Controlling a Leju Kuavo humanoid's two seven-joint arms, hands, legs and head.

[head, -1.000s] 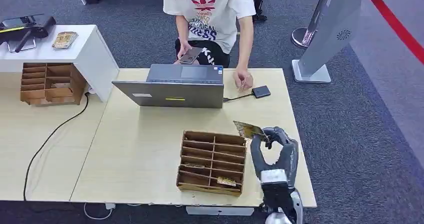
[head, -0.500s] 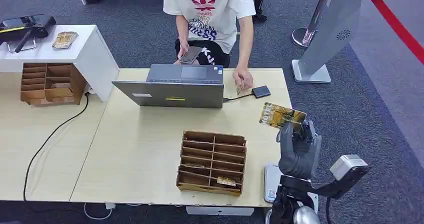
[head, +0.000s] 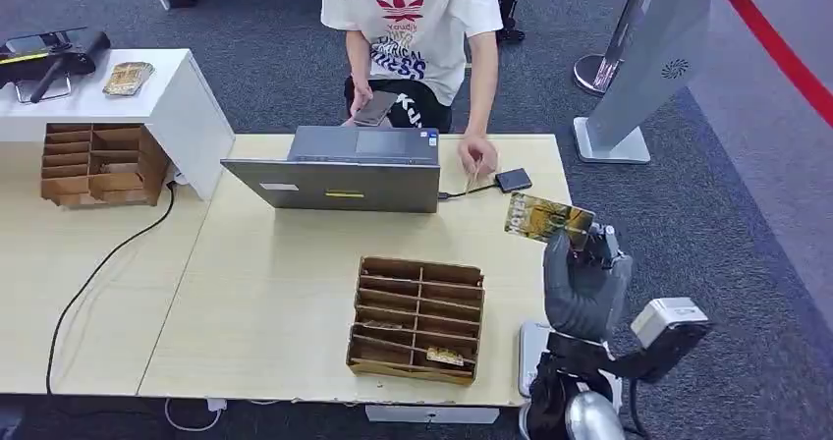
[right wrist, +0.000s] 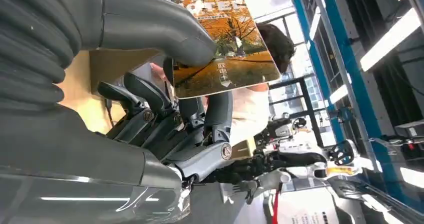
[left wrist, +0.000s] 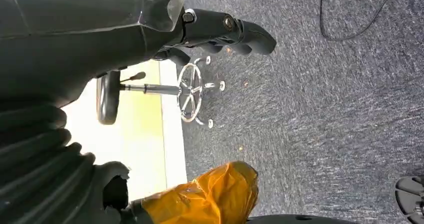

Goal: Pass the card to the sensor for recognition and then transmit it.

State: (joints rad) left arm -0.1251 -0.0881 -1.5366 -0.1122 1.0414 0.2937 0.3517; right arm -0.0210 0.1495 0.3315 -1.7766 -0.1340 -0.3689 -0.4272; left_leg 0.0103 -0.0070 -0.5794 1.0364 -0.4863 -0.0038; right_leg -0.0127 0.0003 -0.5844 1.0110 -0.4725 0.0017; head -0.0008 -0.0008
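Observation:
My right hand [head: 582, 285] is raised above the table's right edge and pinches a yellow-orange picture card [head: 546, 220] by its near edge. In the right wrist view the thumb [right wrist: 155, 21] presses on the card [right wrist: 227, 49] and the dark fingers [right wrist: 150, 104] curl under it. The sensor [head: 513, 180], a small black box cabled to the laptop [head: 344, 170], lies on the table just beyond the card. A person's hand [head: 477, 155] rests beside the sensor, holding a small card. My left hand [left wrist: 225, 29] hangs over the carpet, holding nothing.
A cardboard slot organizer [head: 417, 317] with one card in a near slot stands on the wooden table [head: 275, 293] left of my right hand. A person sits behind the laptop holding a phone [head: 374, 109]. A second organizer [head: 93, 165] and a white table [head: 167, 86] stand far left.
My right hand has lifted the card from beside the organizer and carried it up and away, toward the sensor. The person's hand still holds a small card near the sensor.

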